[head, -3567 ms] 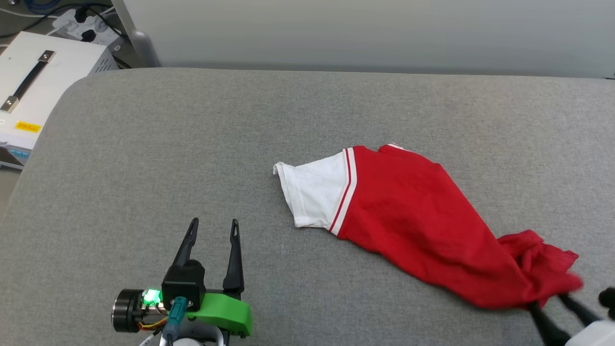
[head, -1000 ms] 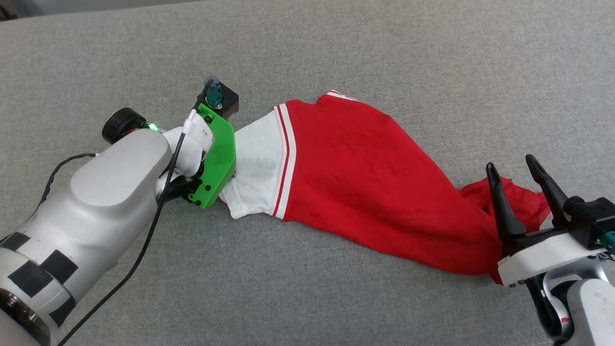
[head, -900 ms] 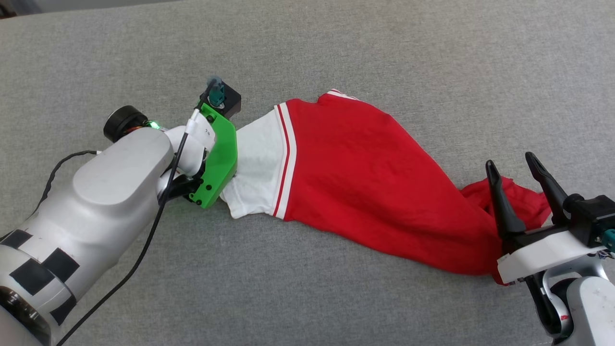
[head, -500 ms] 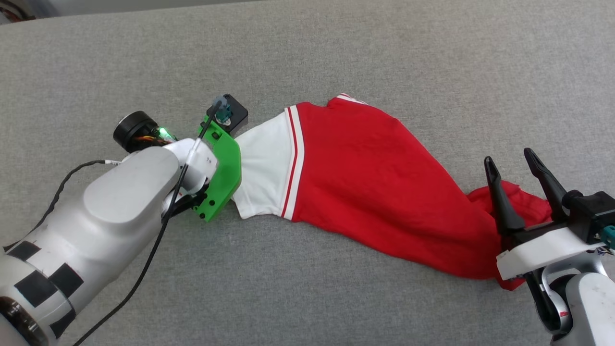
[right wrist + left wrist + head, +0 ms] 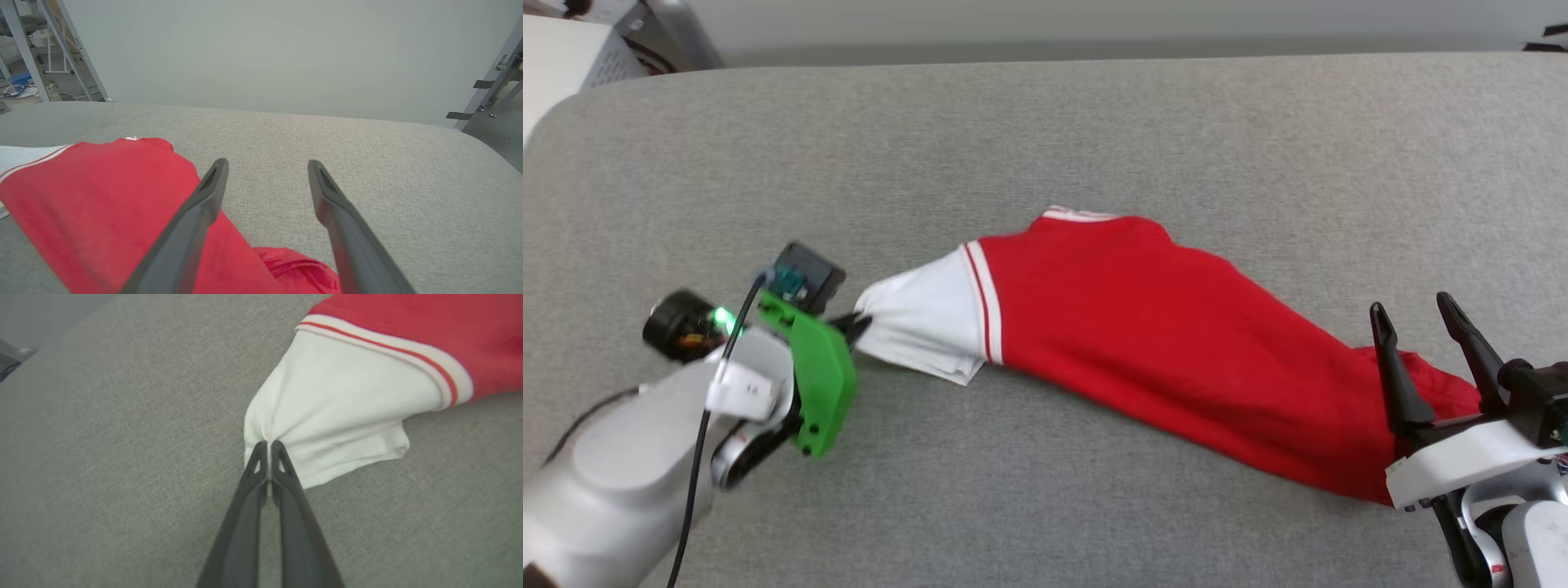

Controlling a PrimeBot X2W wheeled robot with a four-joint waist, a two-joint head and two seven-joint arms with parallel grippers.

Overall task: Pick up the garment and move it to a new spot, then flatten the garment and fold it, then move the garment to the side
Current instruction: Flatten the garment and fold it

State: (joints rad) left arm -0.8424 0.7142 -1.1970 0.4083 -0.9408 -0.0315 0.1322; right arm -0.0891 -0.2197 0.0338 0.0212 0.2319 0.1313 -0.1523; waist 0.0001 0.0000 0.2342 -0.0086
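The shirt is red, with a white short sleeve and a white-and-red striped band at the sleeve seam. A sliver of the same trim shows at the collar. It lies stretched out long on the grey table, reaching from the tips of the left claw across to the right claw.

The left claw is pinched tight on the sleeve's hem. The white cloth gathers into creases right at its fingertips, and the red body runs on beyond them. The right claw stands spread wide and grips nothing. The bunched red bottom end of the shirt lies beneath its fingers, mostly on the left finger's side, with bare table ahead of the tips. Whether that claw touches the cloth I cannot tell.
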